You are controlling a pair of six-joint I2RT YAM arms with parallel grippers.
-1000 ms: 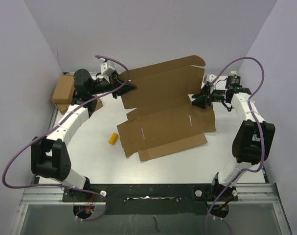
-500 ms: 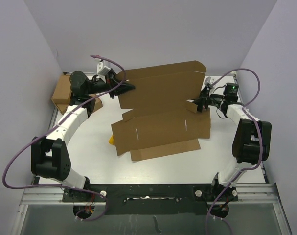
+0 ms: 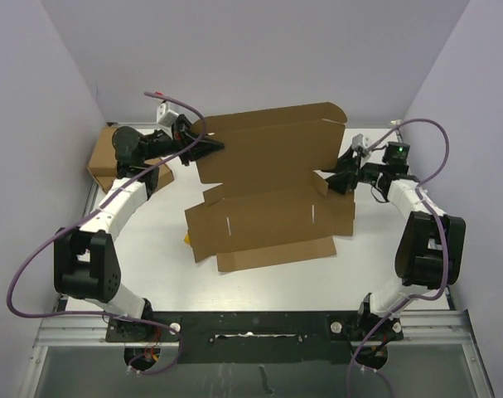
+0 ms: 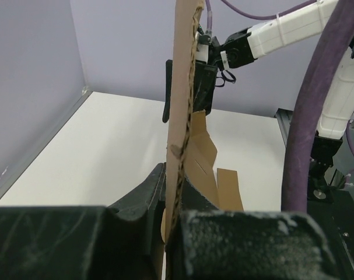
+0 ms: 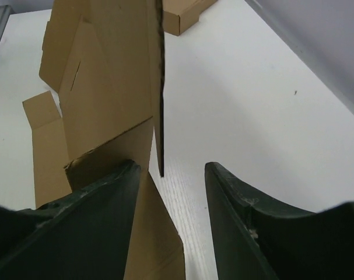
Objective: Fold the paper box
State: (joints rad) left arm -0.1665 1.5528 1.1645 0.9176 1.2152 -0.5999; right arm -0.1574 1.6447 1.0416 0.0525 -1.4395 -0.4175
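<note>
The paper box [image 3: 272, 217] is a large brown die-cut sheet in the middle of the table, its rear panel [image 3: 268, 145] tilted up. My left gripper [image 3: 203, 149] is shut on that panel's left edge. In the left wrist view the cardboard edge [image 4: 181, 99] rises upright from between the shut jaws [image 4: 174, 195]. My right gripper [image 3: 337, 177] stands open at the sheet's right side. In the right wrist view the panel's thin edge [image 5: 161, 87] hangs in the gap between the fingers [image 5: 171, 175], and a side flap [image 5: 112, 151] lies against the left finger.
Two smaller brown boxes [image 3: 110, 157] sit at the far left by the wall; one [image 5: 185, 14] shows at the top of the right wrist view. A small yellow cylinder [image 3: 186, 239] peeks out under the sheet's left edge. Walls close in on three sides.
The sheet has slid left and now covers most of the yellow cylinder. My left gripper drew back to the left with the panel edge. My right gripper's jaws have spread wider.
</note>
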